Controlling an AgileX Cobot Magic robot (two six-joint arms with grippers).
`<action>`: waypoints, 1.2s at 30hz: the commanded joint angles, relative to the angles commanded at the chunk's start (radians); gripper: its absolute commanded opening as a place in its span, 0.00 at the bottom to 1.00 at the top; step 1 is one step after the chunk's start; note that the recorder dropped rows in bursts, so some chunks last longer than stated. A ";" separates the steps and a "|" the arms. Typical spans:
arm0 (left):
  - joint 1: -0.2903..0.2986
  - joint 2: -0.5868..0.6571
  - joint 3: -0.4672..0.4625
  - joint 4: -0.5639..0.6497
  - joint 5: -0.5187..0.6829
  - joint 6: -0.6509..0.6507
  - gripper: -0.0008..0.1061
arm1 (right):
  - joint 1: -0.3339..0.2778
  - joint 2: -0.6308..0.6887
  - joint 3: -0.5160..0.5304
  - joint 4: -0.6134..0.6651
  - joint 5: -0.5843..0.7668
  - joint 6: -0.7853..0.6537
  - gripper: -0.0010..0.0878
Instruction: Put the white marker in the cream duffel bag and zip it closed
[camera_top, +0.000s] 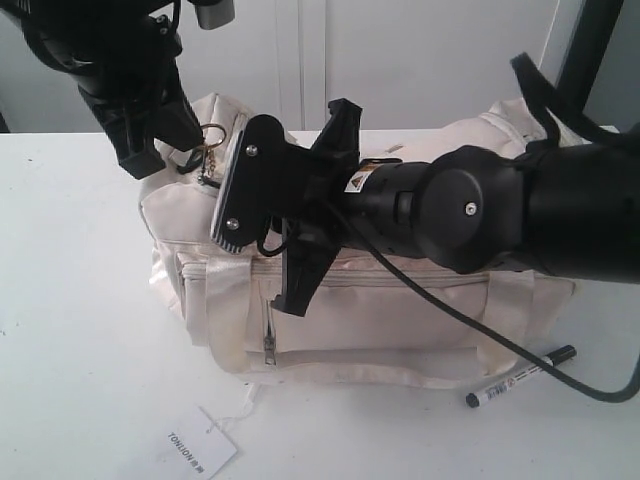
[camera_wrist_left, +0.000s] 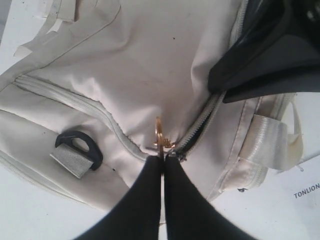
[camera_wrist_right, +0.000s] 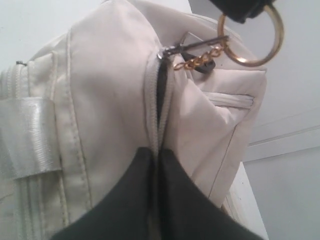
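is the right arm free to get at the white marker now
Probably not yet: the right tool is shut on the cream duffel bag at its zipper seam. The white marker lies in the open on the table, so letting go should free the way.

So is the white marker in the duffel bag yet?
Out: the white marker lies on the table in front of the cream duffel bag.

tonlion on the white paper tag (camera_top: 202, 447), small black print on the white marker (camera_top: 520, 377) unreadable
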 joint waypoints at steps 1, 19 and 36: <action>0.000 0.001 0.000 0.008 0.000 0.000 0.01 | 0.000 -0.003 0.000 0.000 0.000 0.012 0.01; 0.002 0.114 0.000 0.210 0.060 -0.020 0.01 | 0.000 -0.029 0.000 0.000 0.004 0.013 0.01; 0.002 0.180 0.000 0.327 0.056 -0.102 0.01 | 0.000 -0.029 0.000 0.000 0.004 0.013 0.01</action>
